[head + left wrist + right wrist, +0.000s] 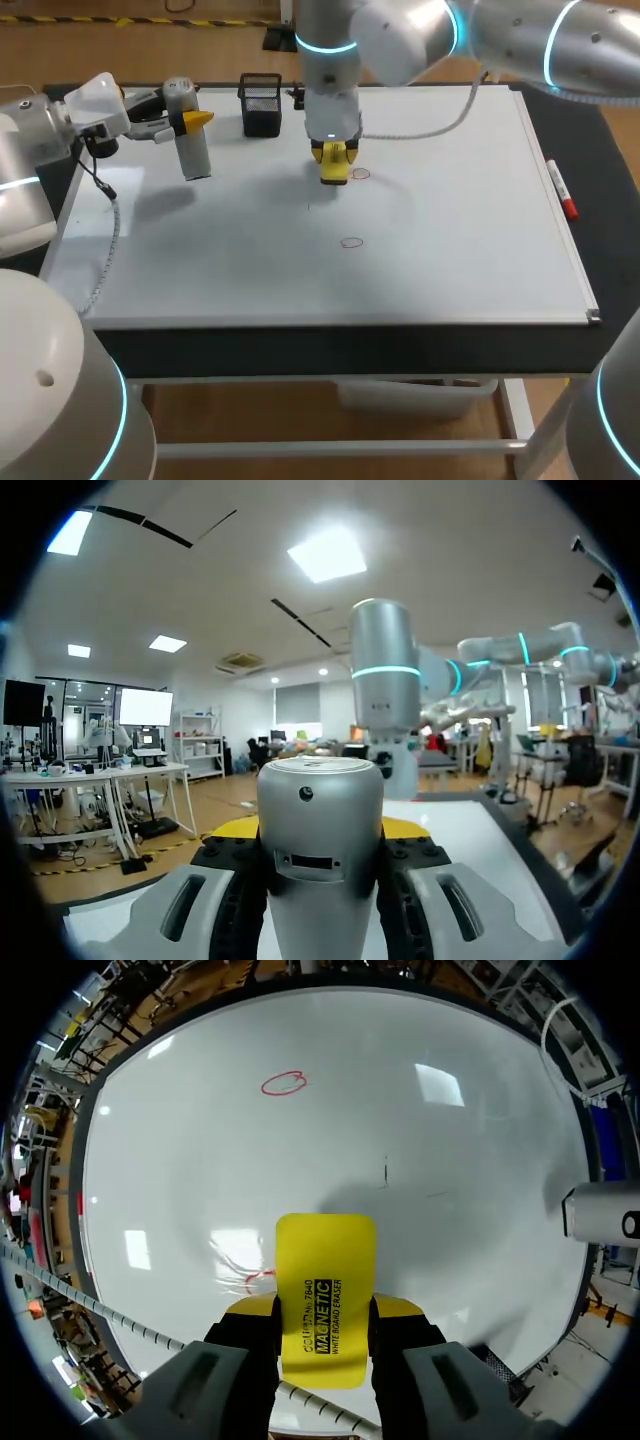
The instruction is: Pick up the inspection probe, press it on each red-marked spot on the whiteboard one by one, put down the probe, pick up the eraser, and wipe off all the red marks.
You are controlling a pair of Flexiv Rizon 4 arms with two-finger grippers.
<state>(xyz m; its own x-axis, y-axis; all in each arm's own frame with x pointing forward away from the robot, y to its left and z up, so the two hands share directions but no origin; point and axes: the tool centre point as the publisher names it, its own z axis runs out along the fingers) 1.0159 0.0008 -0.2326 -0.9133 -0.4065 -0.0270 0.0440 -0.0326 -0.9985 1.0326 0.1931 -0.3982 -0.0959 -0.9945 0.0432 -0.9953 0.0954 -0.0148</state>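
The whiteboard covers the table. My left gripper hovers over its far left corner, shut on the silver cylindrical probe, which it holds upright; in the left wrist view the probe fills the gap between the fingers of the gripper. My right gripper is shut on the yellow eraser, which it holds just above the board's middle. A whole red circle lies beside the eraser. Another whole red circle sits ahead of it, nearer the front edge.
A black mesh cup stands at the board's far edge, between the two grippers. A red marker pen lies along the right edge. A grey cable trails across the board behind the right arm.
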